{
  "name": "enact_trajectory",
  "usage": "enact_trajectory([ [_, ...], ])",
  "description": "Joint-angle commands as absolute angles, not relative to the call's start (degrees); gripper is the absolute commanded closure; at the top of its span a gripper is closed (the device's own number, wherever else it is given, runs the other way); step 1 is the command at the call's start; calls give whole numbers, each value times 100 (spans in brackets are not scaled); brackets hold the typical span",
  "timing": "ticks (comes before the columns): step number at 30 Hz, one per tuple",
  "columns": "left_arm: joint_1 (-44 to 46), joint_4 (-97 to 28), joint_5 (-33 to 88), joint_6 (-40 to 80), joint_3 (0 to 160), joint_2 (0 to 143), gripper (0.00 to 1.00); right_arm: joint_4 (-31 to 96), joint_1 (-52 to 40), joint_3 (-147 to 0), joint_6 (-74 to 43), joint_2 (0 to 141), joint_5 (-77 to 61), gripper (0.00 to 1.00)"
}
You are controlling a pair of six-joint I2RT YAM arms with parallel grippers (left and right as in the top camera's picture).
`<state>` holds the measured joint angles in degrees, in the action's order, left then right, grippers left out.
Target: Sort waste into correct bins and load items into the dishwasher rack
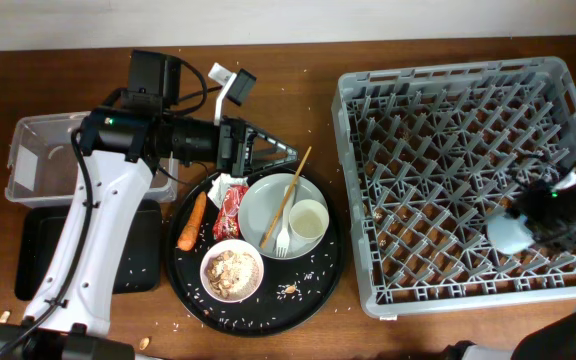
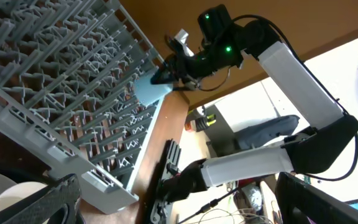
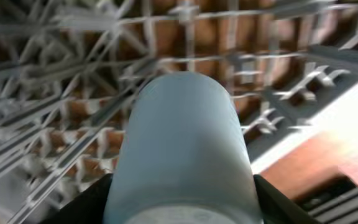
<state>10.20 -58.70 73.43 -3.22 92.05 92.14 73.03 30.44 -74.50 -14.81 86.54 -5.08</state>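
My right gripper [image 1: 524, 228] is shut on the blue cup [image 1: 506, 234] and holds it on its side over the near right part of the grey dishwasher rack [image 1: 448, 90]. The right wrist view shows the blue cup [image 3: 185, 143] between the fingers [image 3: 182, 208], with pegs behind it. My left gripper [image 1: 284, 153] is open and empty above the far edge of the pale plate [image 1: 268, 205]. On the plate lie the pale green-white cup [image 1: 307, 220], white fork [image 1: 283, 238] and wooden chopstick [image 1: 290, 190]. The orange carrot [image 1: 192, 222], red wrapper [image 1: 230, 208] and white bowl [image 1: 232, 271] of beige scraps are beside it.
All of this lies on a large round black tray [image 1: 313, 290] with scattered rice grains. The clear tub [image 1: 38, 160] and shallow black tray [image 1: 33, 265] are at the left, partly under my left arm. The left wrist view shows the rack [image 2: 73, 81] and the cup [image 2: 151, 88].
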Motion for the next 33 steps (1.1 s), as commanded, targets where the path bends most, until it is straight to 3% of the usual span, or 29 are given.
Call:
enact_trajectory([
  [1,1011,-5916,7275,-307,9242,9190,1,7284,3035,-7417,-1544,8711,-687,43],
  [2,1011,-5920,7194,-307,9242,9190,1,7290,3033,-7417,-1546,8711,-687,36],
  [3,1011,-5924,7196,-307,9242,9190,1,7306,3035,-7424,-1529,8691,-690,12],
  [4,1011,-5942,7190,-309,9242,9190,1,7308,3033,-7443,-1505,8613,-692,8],
  [5,1011,-5964,7076,-309,9242,9190,1,7336,3033,-7553,-1385,8381,-731,6],
  [7,1203,-6145,5697,-307,9242,9190,1,7575,3033,-7994,-1367,7730,-947,3],
  [10,2206,-6366,1846,139,9150,9196,1,7616,3033,-8182,-502,6694,-2930,5],
  [11,2965,-6313,355,464,8912,9273,8,7625,3033,-8182,-489,6300,-3094,5],
  [12,3273,-6281,-244,773,8720,9378,24,7655,3033,-8182,-489,6086,-3092,5],
  [13,3422,-6239,-508,1017,8562,9535,28,7703,3033,-8182,-489,5970,-3089,5],
  [14,3472,-6163,-462,1151,8423,9697,28,7741,3033,-8182,-489,5935,-3092,5],
  [15,3489,-5970,51,1223,8232,10049,37,7749,3033,-8180,-489,5918,-3089,5],
  [18,3489,-5815,342,1238,8211,10669,50,7784,3033,-8180,-489,5990,-3089,5],
  [20,3487,-5686,360,1238,8211,10958,73,7808,3033,-8180,-489,6038,-3092,5],
  [21,3483,-5640,346,1238,8221,10969,100,7837,3033,-8180,-489,6036,-3092,6],
  [24,3389,-6375,480,1238,9002,10663,100,7940,3033,-8180,-167,5979,-3111,5],
  [26,2821,-6733,1096,1203,9520,10014,100,8001,2722,-8180,-141,5841,-3181,5],
  [27,2394,-6576,1929,1004,9564,9688,100,8062,2187,-8180,-21,5763,-3393,9],
  [29,1448,-6158,5282,106,9564,9382,100,7900,1138,-8180,-25,5780,-3813,12],
  [30,1225,-6167,6324,-193,9561,9384,100,7649,587,-8180,-43,5828,-4040,13],
  [33,1170,-5948,8381,-445,9564,9378,100,6219,-993,-8180,-423,6326,-4654,15],
])
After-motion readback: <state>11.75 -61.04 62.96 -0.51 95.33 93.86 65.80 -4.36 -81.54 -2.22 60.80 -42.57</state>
